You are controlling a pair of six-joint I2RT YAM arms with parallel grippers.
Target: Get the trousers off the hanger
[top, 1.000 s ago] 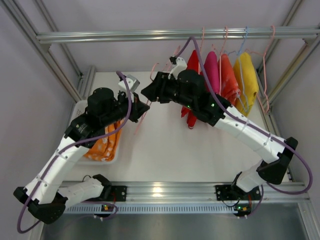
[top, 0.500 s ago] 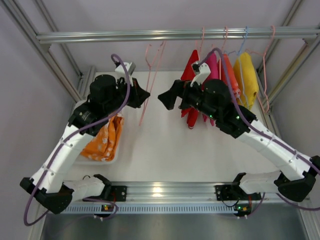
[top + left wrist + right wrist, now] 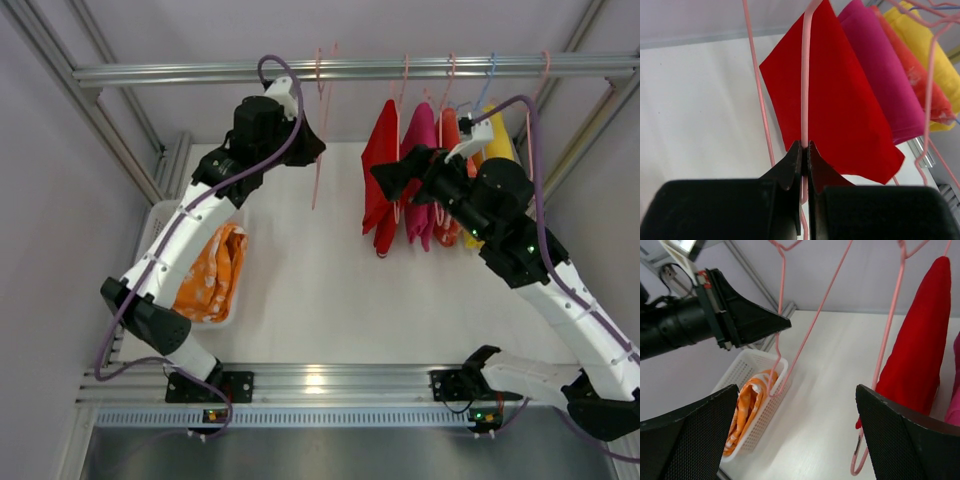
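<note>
The left gripper [image 3: 804, 147] has its two black fingers pressed together on one strand of the thin pale pink wire hanger [image 3: 318, 150], holding it just below the horizontal aluminium rail [image 3: 200, 72] that spans the back of the cell. The hanger's top reaches up to the rail, but whether its hook sits on the rail cannot be told. Its wire hangs down in front of the white table [image 3: 320, 290]. The right gripper [image 3: 797, 435] is raised below the rail's middle, with its dark, mesh-faced fingers spread wide apart and nothing between them. It faces the hanger and the left gripper. Just beside it, a folded bright red cloth [image 3: 380, 190] hangs from the rail on another pink wire. Farther along the rail to the right hang a magenta cloth [image 3: 420, 170], an orange-red patterned garment [image 3: 450, 150] and a plain yellow garment [image 3: 497, 125], packed close together, with a blue wire hanger [image 3: 488, 75] among them. The small orange trousers with white blotches [image 3: 208, 275] are well apart from the hanger. They lie crumpled in a white plastic mesh basket [image 3: 747, 365] on the table, well below the rail's left part.
</note>
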